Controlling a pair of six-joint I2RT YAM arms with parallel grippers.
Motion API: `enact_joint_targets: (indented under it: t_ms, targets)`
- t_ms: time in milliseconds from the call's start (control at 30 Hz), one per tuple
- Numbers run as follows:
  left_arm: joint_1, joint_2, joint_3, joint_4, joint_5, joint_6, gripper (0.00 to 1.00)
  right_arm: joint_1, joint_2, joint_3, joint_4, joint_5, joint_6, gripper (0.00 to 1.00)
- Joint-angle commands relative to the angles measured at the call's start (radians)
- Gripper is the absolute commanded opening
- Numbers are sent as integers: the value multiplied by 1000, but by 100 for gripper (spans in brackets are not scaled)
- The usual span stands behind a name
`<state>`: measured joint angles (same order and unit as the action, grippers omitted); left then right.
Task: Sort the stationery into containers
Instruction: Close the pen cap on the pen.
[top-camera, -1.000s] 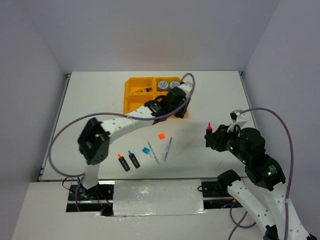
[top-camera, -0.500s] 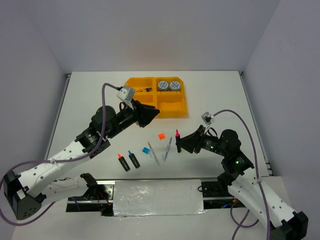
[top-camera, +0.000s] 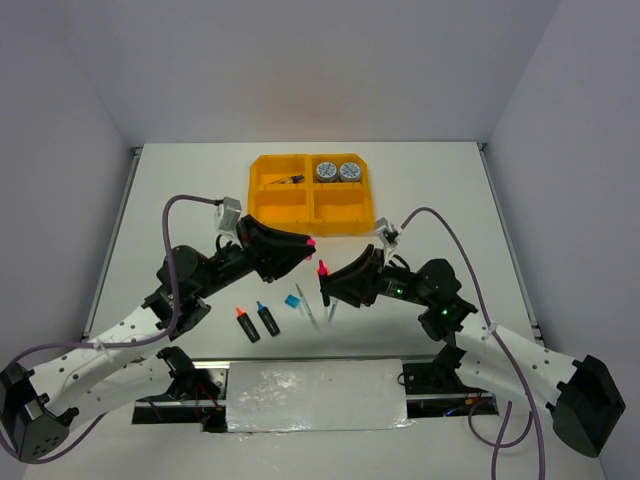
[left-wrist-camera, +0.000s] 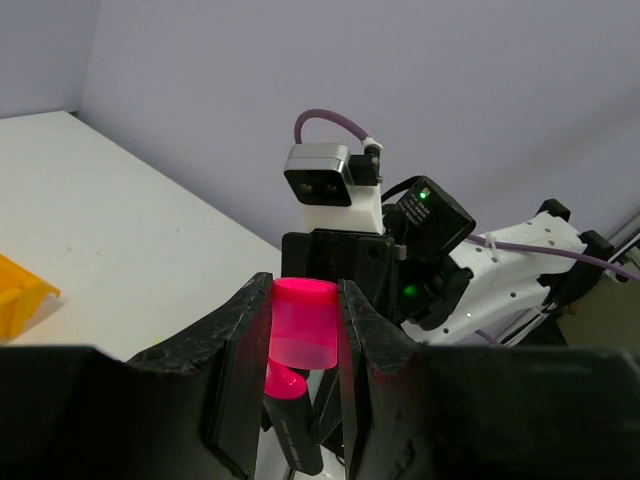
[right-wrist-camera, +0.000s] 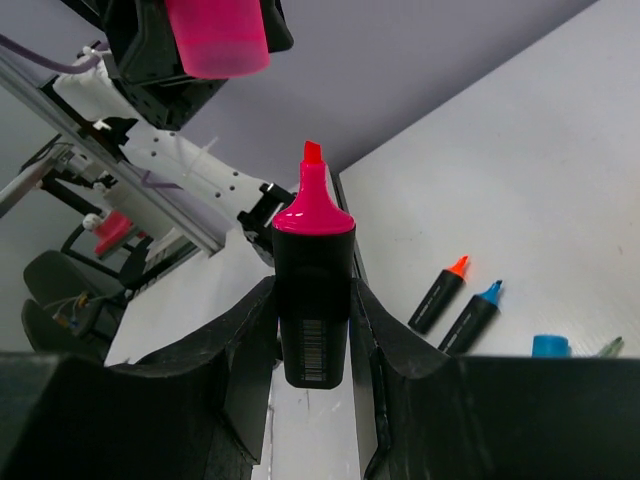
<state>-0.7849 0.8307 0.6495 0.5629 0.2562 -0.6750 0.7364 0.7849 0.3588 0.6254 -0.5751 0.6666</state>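
My left gripper (top-camera: 305, 243) (left-wrist-camera: 303, 305) is shut on a loose pink cap (left-wrist-camera: 303, 325) held above the table. My right gripper (top-camera: 326, 284) (right-wrist-camera: 313, 305) is shut on a black highlighter (right-wrist-camera: 313, 300) with its bare pink tip (top-camera: 321, 267) pointing up. Cap and tip sit close together, just apart, with the cap (right-wrist-camera: 215, 35) above the tip. The orange-yellow tray (top-camera: 262, 205) lies farther back and holds two patterned tape rolls (top-camera: 326, 171) (top-camera: 349, 171) in one compartment. A thin item (top-camera: 290, 180) lies in its far-left compartment.
On the table near the front lie an orange-tipped highlighter (top-camera: 246, 324) (right-wrist-camera: 440, 295), a blue-tipped highlighter (top-camera: 267, 318) (right-wrist-camera: 472, 315), a small blue square (top-camera: 292, 300) and two thin pens (top-camera: 308, 308) (top-camera: 331, 311). Both arms reach toward each other above these items.
The left arm has risen and moved left. The right arm has swung left with the highlighter, so cap and tip now nearly meet.
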Motion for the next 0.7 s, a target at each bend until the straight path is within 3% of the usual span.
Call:
enact_joint_targets:
  t_ms: [0,433,667]
  targets:
    - [-1,-18,4,140,28,-34,0,17,17,-3,187,26,37,16]
    - [-4,-2,-36,272,-69,-87,0,104,30,26,177,165,22,15]
    - [-7,13,-44,302,-57,-100,0,116,60,51,218,155,50,15]
